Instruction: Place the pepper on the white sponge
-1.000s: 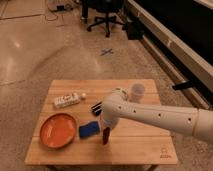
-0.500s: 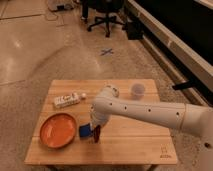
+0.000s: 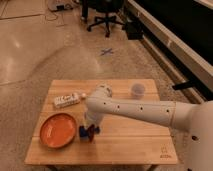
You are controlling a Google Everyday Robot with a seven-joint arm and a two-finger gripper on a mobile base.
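Note:
My gripper (image 3: 90, 128) hangs at the end of the white arm, low over the front left part of the wooden table (image 3: 135, 146). It is opening around the pepper (image 3: 92, 135), a small dark red chili that points down from the fingers. The pepper is right over a blue sponge (image 3: 82, 131), partly hidden by my gripper. A white bottle (image 3: 66, 100) lies at the back left of the table, well apart from my gripper.
An orange plate (image 3: 56, 131) sits at the front left, just left of the blue sponge. A clear plastic cup (image 3: 138, 90) stands at the back right. An office chair stands on the floor far behind the table.
My gripper has moved left across the table with the pepper in it, from right of the blue sponge to over it.

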